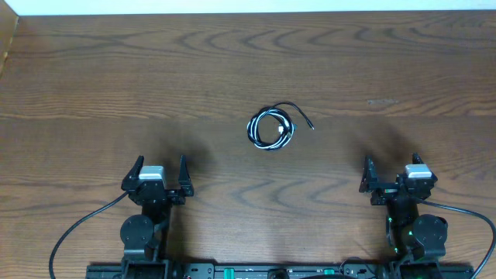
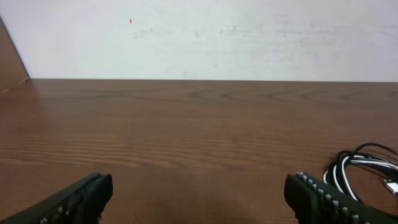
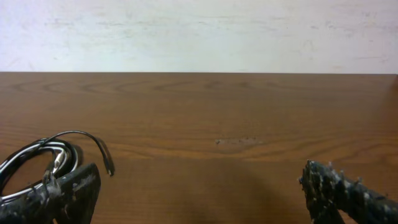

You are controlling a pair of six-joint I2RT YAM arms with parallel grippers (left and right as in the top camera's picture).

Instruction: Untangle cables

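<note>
The cables (image 1: pixel 272 128) lie coiled together in one small bundle at the middle of the wooden table (image 1: pixel 116 77): black cords and one white cord, with a black plug end trailing to the right. The bundle shows at the right edge of the left wrist view (image 2: pixel 367 165) and at the lower left of the right wrist view (image 3: pixel 43 158). My left gripper (image 1: pixel 161 172) is open and empty near the front left, well short of the bundle. My right gripper (image 1: pixel 391 169) is open and empty near the front right.
Thicker black wires (image 1: pixel 77 229) run from the grippers out to the sides and down to the front edge. A white wall (image 2: pixel 205 37) stands behind the table's far edge. The table's left edge (image 1: pixel 8 46) shows at the far left.
</note>
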